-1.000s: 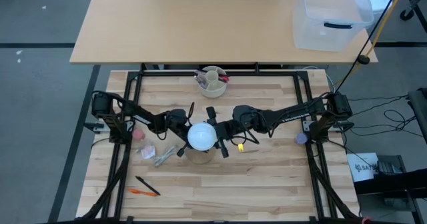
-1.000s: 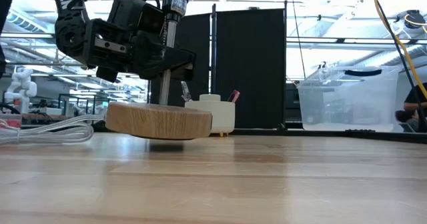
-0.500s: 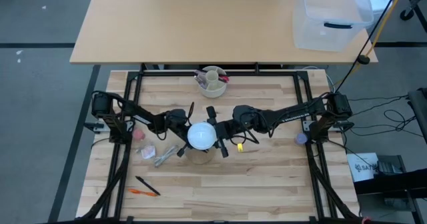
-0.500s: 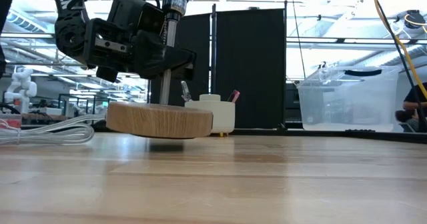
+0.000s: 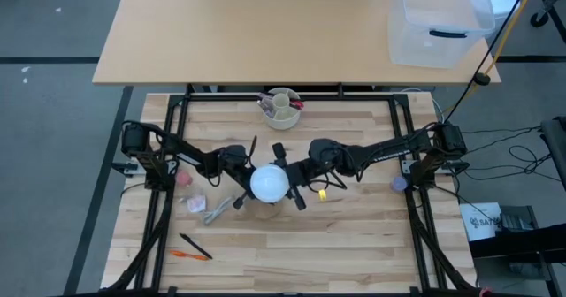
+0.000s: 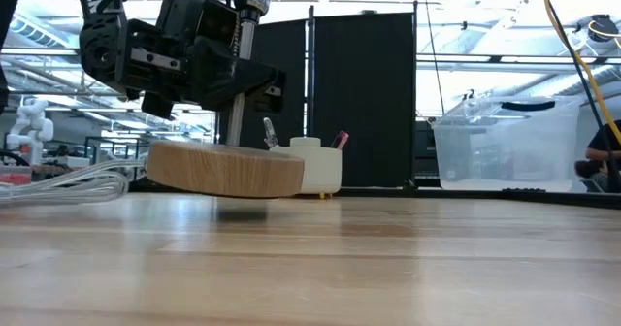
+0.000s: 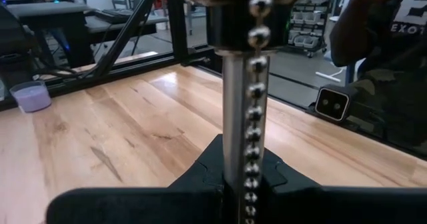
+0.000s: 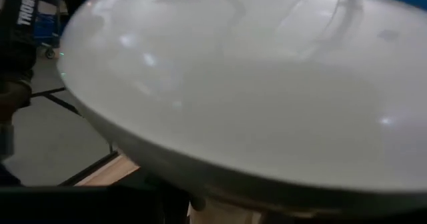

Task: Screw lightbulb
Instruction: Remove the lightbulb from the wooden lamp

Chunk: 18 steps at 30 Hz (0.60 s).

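So the lightbulb [image 5: 268, 183] sits mid-table, right between the two arms, and from above its white dome hides nearly everything under it. The right hand [image 5: 292, 180] comes in from the right and its fingers sit on either side of the bulb, clamped on it as far as the top view shows. That grip makes sense for turning the bulb into a socket below.

The left hand [image 5: 237, 175] reaches in from the other side, low against the lamp. In the left wrist view its dark fingers close around a thin metal post [image 7: 237, 117] with a bead chain [image 7: 256, 97] hanging in front, so it looks like it's gripping the lamp's stem, probably to stop the lamp from spinning while the bulb is turned.

The low view adds something the top view can't: the round wooden lamp base [image 6: 225, 169] is tilted and lifted a bit off the table [image 6: 388, 258], one edge higher, with a shadow under it. So the lamp is being held up rather than standing, which could make threading fiddly.

The right wrist view is basically all white dome, so no help on the threads. Whether the neck has caught in the socket can't be told from any view.

A cup with pens [image 5: 282, 106] stands at the far edge of the table, well apart.
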Motion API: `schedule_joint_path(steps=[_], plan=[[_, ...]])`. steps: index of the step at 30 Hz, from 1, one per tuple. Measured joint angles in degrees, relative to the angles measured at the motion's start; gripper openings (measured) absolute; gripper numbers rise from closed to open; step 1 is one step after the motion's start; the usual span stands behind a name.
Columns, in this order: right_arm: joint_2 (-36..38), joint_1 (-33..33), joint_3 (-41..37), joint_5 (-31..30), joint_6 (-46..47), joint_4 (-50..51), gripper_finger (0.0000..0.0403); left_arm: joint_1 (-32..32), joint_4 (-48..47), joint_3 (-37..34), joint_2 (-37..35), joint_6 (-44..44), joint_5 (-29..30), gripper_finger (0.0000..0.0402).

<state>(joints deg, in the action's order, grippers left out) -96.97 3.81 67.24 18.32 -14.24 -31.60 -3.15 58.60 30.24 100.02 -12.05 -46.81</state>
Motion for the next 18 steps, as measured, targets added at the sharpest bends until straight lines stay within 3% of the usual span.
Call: schedule_joint_path(steps=[6, 10, 18], plan=[[0.2, -0.11, 0.09, 6.8, 0.53, 1.43, 0.0187, 1.2, -4.24, 2.53, 0.01, -0.31, 2.39, 0.0022], [0.22, -0.14, 0.11, 6.85, 2.48, 5.33, 0.0187, 1.94, -7.37, 2.84, 0.02, -1.88, 7.17, 0.0022], [2.79, -0.11, 0.33, -2.88, 4.32, 13.41, 0.022, 1.1, -9.46, 2.87, 0.07, -0.51, 13.01, 0.0022]])
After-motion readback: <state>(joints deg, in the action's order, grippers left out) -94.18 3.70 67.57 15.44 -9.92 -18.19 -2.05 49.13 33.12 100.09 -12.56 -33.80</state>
